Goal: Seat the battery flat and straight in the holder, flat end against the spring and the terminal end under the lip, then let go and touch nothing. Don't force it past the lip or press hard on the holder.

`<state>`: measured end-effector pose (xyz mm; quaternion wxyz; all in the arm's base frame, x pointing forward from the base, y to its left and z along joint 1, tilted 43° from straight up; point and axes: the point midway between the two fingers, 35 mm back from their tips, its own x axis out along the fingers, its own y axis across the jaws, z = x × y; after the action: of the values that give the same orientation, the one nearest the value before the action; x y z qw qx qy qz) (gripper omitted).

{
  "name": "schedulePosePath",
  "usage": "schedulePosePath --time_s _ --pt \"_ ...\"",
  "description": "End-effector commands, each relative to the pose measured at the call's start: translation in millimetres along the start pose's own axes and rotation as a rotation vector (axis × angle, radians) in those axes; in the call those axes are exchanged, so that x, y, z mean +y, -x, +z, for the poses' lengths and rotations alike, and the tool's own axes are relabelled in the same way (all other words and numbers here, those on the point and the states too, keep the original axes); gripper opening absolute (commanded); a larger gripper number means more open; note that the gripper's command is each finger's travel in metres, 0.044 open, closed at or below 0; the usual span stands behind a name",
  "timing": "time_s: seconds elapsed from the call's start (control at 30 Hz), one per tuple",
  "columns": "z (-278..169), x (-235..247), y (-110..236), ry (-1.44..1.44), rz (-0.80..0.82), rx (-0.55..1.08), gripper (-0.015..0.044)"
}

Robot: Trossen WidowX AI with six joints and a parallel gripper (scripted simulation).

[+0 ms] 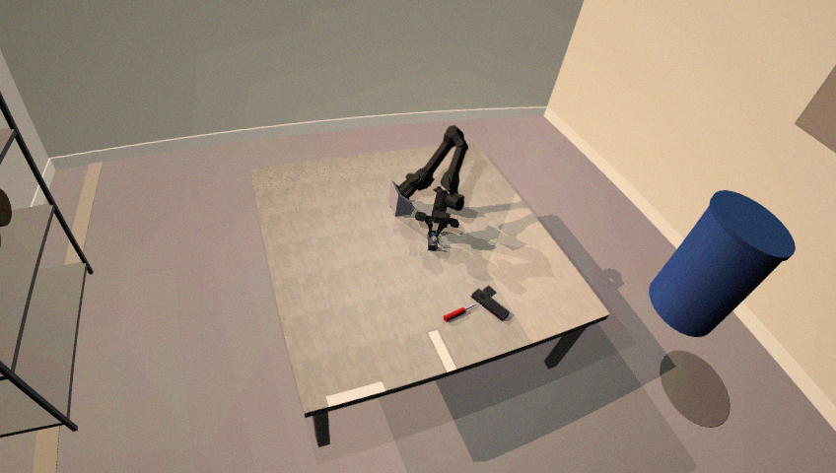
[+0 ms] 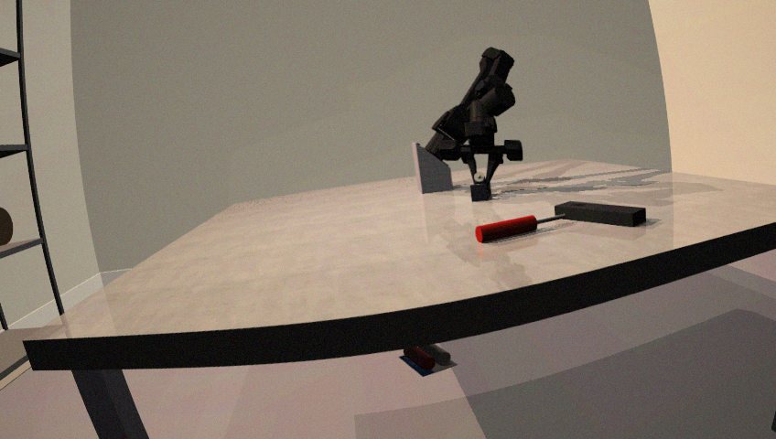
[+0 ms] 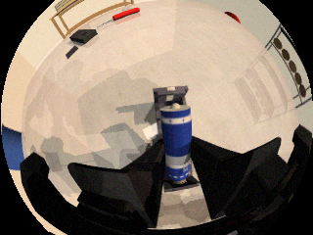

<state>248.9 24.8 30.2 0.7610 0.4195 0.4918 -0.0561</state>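
Observation:
The battery [image 1: 432,236] [image 2: 479,176] [image 3: 176,133] is a blue cylinder with light end caps. My gripper [image 1: 433,236] [image 2: 479,176] [image 3: 176,141] is shut on the battery, one finger on each side of its body. It points down at the table's far middle, in front of the arm's base. The small dark holder [image 1: 433,246] [image 2: 479,192] [image 3: 171,96] stands on the table right under the battery. In the wrist view the battery lies along the holder's length and hides most of it. In the exterior view the battery's round end shows just above the holder's top. I cannot tell whether they touch.
A red-handled screwdriver [image 1: 458,313] [image 2: 506,228] [image 3: 127,15] and a black block [image 1: 491,303] [image 2: 598,213] [image 3: 81,35] lie near the table's front right. A grey wedge [image 1: 400,200] [image 2: 431,173] stands beside the arm. A blue barrel [image 1: 721,263] stands right of the table, a shelf [image 1: 34,234] to the left.

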Motion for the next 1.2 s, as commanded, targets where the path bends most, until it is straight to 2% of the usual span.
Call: schedulePosePath --time_s 0.0,1.17 --pt "-3.7 -1.5 -2.1 0.007 -0.010 0.043 0.0077" --pt "0.1 -1.3 -9.3 0.039 -0.053 0.241 0.0077"
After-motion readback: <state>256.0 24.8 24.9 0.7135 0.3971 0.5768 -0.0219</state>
